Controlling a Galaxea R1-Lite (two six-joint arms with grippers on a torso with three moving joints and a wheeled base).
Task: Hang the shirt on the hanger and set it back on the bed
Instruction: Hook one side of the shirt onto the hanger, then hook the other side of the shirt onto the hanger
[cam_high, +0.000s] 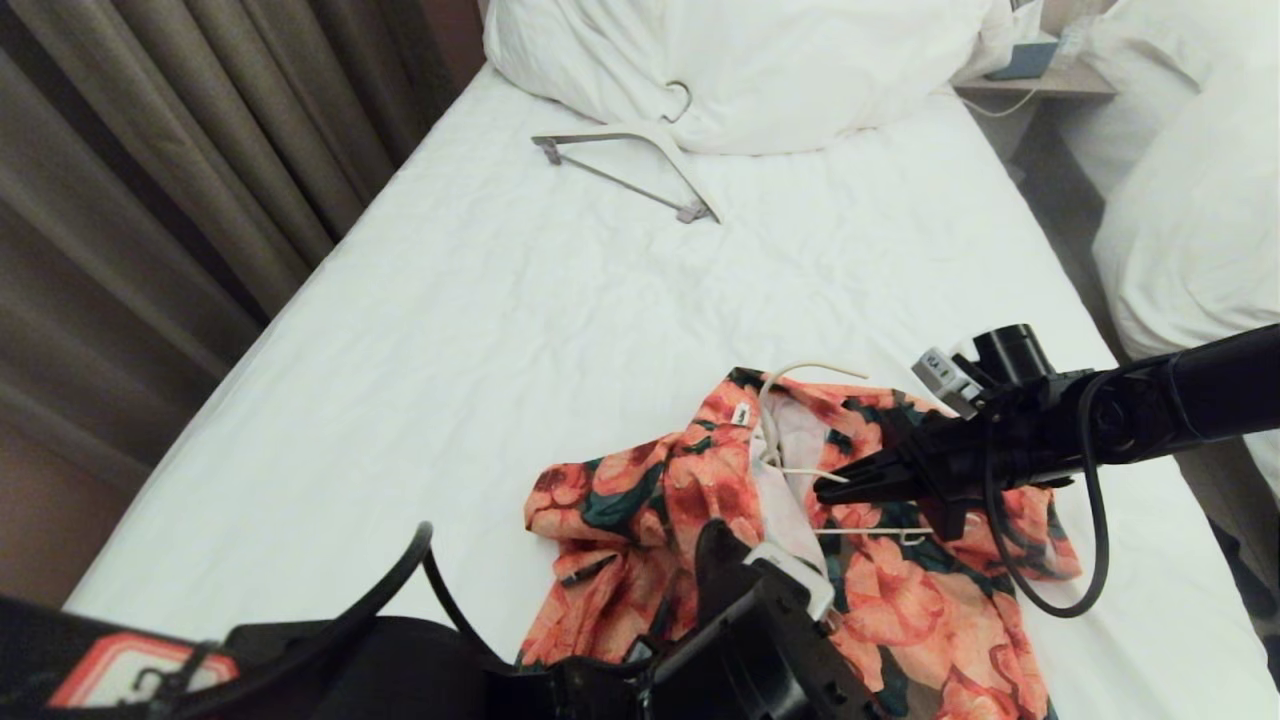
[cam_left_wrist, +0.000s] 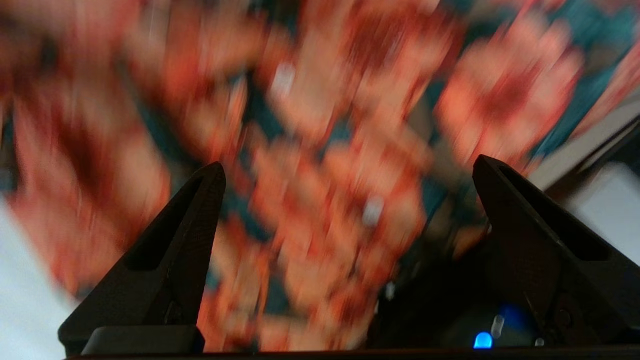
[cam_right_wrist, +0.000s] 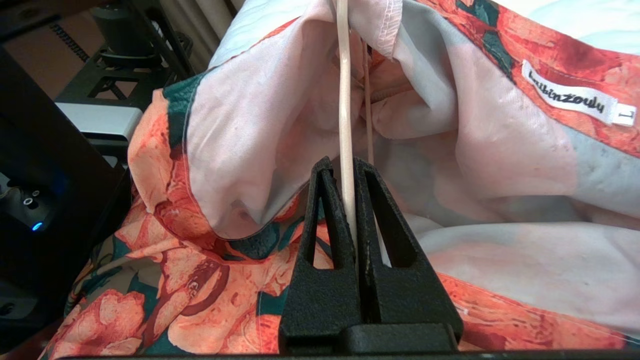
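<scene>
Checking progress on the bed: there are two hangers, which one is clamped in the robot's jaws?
The thin cream hanger inside the shirt, held by the right gripper; the thicker white hanger lies untouched near the duvet.

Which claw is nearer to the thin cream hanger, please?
Right. The right claw is shut on the hanger inside the shirt. The left claw is open above the shirt's fabric, apart from the hanger.

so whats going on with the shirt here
The robot's right hand is shut on the thin cream hanger, whose wire runs into the neck of the flowered shirt lying on the bed. The left hand is open just above the shirt fabric, holding nothing.
</scene>
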